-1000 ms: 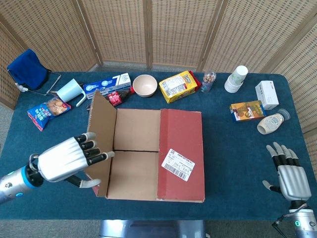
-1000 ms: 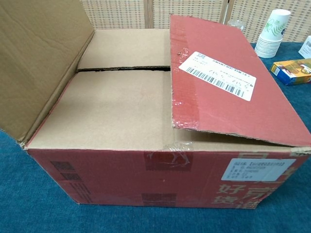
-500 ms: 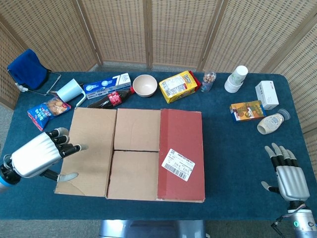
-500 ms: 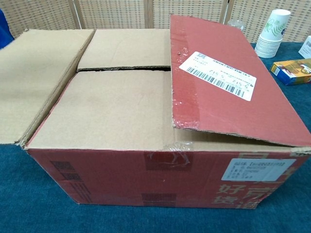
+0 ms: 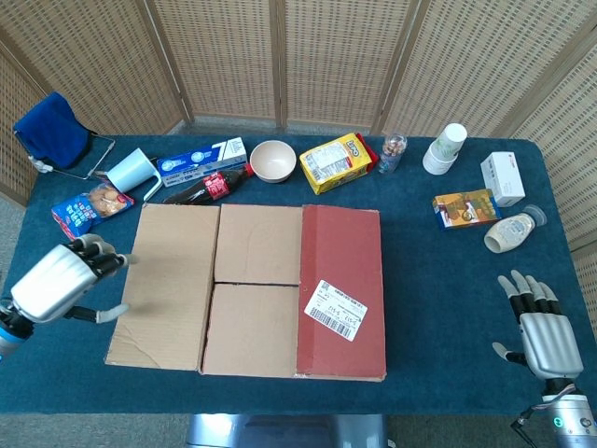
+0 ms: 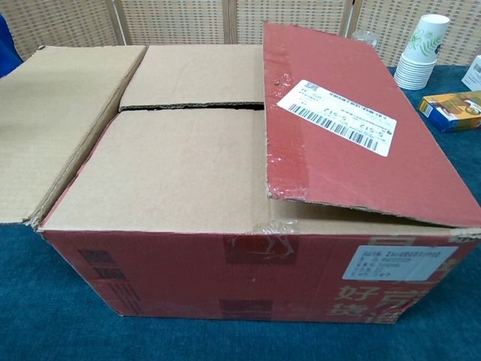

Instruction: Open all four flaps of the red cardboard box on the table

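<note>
**Left flap down, right flap shut**

The box point(image 5: 280, 289) sits mid-bench point(image 5: 438, 280). Its left flap point(image 5: 163, 280) lies folded out flat. The right flap point(image 5: 340, 289), red with a white label point(image 5: 336, 309), is closed over the two inner flaps point(image 5: 254, 289), which lie shut and meet at a narrow seam.

The left hand point(image 5: 65, 285) hovers just off the left flap's outer edge, fingers apart, holding nothing. The right hand point(image 5: 541, 327) sits well apart from the box near the bench's right front corner, fingers spread and empty.

Behind the box stand a cola bottle point(image 5: 201, 187), a bowl point(image 5: 272, 161), a yellow packet point(image 5: 339, 161) and a jar point(image 5: 394, 152); the bottle lies just beside the left flap's rear edge. To the right are paper cups point(image 5: 446, 147), a white carton point(image 5: 502, 177), an orange pack point(image 5: 465, 207) and a sauce bottle point(image 5: 511, 231).
</note>
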### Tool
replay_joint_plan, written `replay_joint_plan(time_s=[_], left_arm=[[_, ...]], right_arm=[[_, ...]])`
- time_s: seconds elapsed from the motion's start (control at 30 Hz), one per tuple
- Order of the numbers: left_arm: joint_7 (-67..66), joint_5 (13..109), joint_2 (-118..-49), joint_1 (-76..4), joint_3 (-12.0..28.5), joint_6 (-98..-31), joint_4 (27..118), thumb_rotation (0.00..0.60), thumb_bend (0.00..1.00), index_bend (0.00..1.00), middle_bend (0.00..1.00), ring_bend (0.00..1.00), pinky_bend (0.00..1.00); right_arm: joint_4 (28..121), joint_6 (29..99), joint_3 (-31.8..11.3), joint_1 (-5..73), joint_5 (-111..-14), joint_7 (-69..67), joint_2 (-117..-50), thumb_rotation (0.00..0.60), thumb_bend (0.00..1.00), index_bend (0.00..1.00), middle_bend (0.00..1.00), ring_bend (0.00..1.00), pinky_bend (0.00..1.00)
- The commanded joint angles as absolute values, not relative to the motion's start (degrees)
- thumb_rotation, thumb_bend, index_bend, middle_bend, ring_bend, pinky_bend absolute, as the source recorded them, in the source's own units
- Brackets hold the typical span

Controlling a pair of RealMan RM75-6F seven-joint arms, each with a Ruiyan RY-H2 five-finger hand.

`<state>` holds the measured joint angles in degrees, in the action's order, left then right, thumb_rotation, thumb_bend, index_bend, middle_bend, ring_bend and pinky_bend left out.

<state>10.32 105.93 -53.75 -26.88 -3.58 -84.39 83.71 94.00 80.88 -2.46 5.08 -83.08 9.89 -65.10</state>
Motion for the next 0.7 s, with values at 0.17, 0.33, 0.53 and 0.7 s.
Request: replay_joint_plan(time_s=[0.17,0.33,0.53,0.7], left_arm=[[8.4,96.0,-52.6,-20.6,-2.9,-84.0,88.3,0.184,0.0,0.26,0.18,0.08,0.18],[8.3,92.7,-52.3,-16.6,-2.9,-86.7,91.3,0.29,0.0,0.24,0.12,0.03,0.12],[8.7,89.5,-54.5,-11.9,-3.1,-89.2,92.6,0.484,0.0,0.21,0.08,0.0,0.09],[8.8,88.7,-53.8,-11.0,-2.7,-88.7,93.6,0.542,0.0,0.21,0.05,0.0,0.07]], right_arm=[[93.7,81.0,-2.0,5.2,-84.6,8.7,-64.8,0.6,0.0,0.0,0.0,0.0,0.11],[93.4,80.8,-1.5,5.5,-86.1,7.8,-64.4,0.6,0.0,0.0,0.0,0.0,0.1],[92.5,80.3,-1.2,6.3,-88.0,4.2,-63.5,0.6,0.0,0.0,0.0,0.0,0.1],[91.0,78.9,-0.4,7.8,-90.8,2.8,-63.0,0.6,0.0,0.0,0.0,0.0,0.1]])
